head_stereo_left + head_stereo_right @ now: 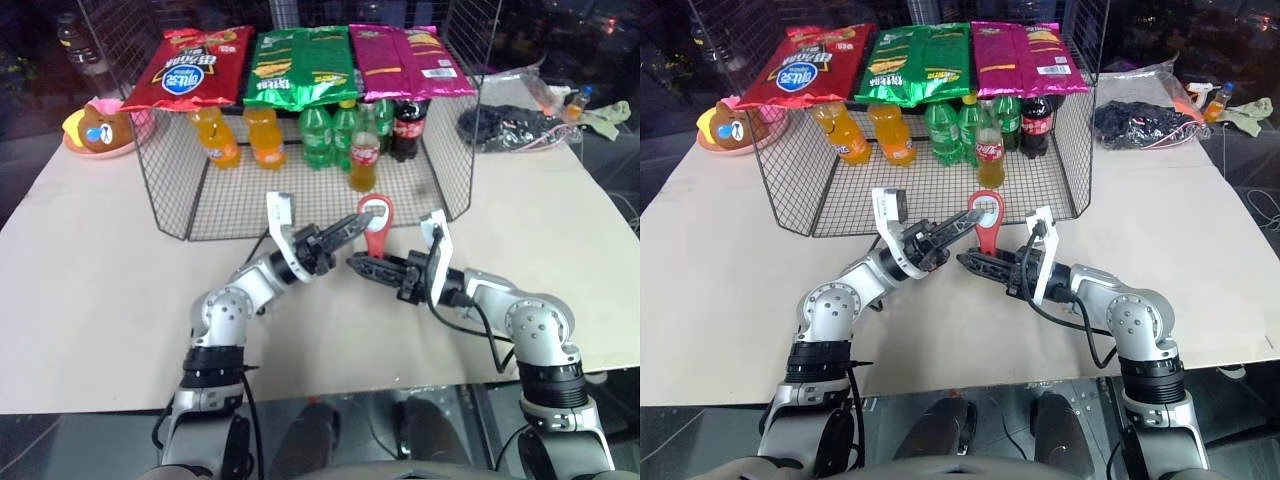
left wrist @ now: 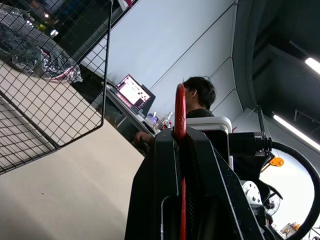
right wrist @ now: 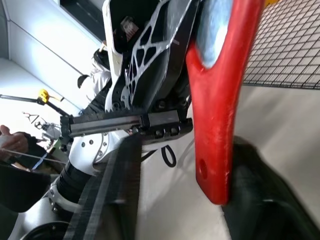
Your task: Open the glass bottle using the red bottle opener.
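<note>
The left claw (image 1: 350,226) is closed tight on the red bottle opener (image 1: 376,222) and holds it up above the bench (image 1: 90,290), round head on top. The right claw (image 1: 356,264) is by the opener's handle; it does not grip yet. The glass bottle (image 1: 364,150) stands in the wire basket (image 1: 170,190) behind, among other bottles.

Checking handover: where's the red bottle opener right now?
In the left eye view the red bottle opener stands upright between the two arms, head clamped in the left pincer, right pincer at its handle, just before the wire basket.
</note>
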`<action>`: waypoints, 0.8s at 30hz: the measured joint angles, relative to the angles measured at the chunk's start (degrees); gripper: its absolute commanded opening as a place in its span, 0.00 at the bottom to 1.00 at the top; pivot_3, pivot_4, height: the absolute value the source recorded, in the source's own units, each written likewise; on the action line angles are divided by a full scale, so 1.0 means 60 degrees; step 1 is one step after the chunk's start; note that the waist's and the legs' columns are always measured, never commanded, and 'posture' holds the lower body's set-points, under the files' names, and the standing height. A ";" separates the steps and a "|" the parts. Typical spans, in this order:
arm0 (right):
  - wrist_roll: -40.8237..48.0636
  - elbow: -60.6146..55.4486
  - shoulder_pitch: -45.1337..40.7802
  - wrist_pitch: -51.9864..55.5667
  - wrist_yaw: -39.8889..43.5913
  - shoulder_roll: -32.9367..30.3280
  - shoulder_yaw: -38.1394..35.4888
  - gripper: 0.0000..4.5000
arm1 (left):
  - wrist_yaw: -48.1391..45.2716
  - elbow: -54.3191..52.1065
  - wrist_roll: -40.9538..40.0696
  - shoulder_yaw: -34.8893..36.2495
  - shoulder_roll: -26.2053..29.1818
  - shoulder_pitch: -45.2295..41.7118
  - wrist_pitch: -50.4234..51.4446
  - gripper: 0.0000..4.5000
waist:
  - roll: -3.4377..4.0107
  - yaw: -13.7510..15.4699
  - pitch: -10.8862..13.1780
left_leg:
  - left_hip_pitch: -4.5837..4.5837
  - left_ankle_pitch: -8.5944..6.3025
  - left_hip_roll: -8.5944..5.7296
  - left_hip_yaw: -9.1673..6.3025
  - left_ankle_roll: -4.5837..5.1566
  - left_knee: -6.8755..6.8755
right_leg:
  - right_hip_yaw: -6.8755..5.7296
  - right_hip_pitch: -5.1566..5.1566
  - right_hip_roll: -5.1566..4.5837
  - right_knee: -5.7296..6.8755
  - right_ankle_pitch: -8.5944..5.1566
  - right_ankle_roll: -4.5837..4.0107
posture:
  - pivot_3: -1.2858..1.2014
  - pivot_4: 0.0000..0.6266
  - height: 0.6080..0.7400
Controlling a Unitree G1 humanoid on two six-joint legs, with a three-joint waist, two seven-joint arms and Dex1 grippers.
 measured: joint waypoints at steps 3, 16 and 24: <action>0.0064 0.0000 0.0002 0.0000 0.0037 -0.0005 -0.0015 0.02 | -0.0098 0.0030 -0.0027 0.0022 0.0005 -0.0006 -0.0009 0.00 | 0.0000 -0.0001 0.0000 | 0.0000 0.0000 0.0001 -0.0001 0.0000 0.0000 | -0.0001 0.0000 0.0001 0.0000 0.0000 0.0000 | 0.52 0.24 1.00; -0.0002 0.0003 0.0040 -0.0030 0.0009 0.0038 0.0026 0.00 | -0.0063 0.0138 0.0004 0.0031 0.0048 -0.0005 0.0057 0.16 | 0.0000 0.0000 0.0000 | 0.0000 0.0000 0.0000 0.0000 0.0000 0.0000 | 0.0000 0.0000 0.0001 0.0000 0.0000 0.0000 | 0.52 0.24 1.00; -0.0847 0.0059 0.0155 -0.1099 -0.0790 0.0459 -0.0103 0.00 | 0.0354 0.0478 0.0583 0.0119 0.0153 -0.0003 -0.0321 0.93 | 0.0000 -0.0001 0.0000 | 0.0001 0.0000 0.0000 0.0001 -0.0001 -0.0001 | 0.0002 -0.0002 0.0001 0.0000 0.0000 0.0000 | 0.52 0.24 1.00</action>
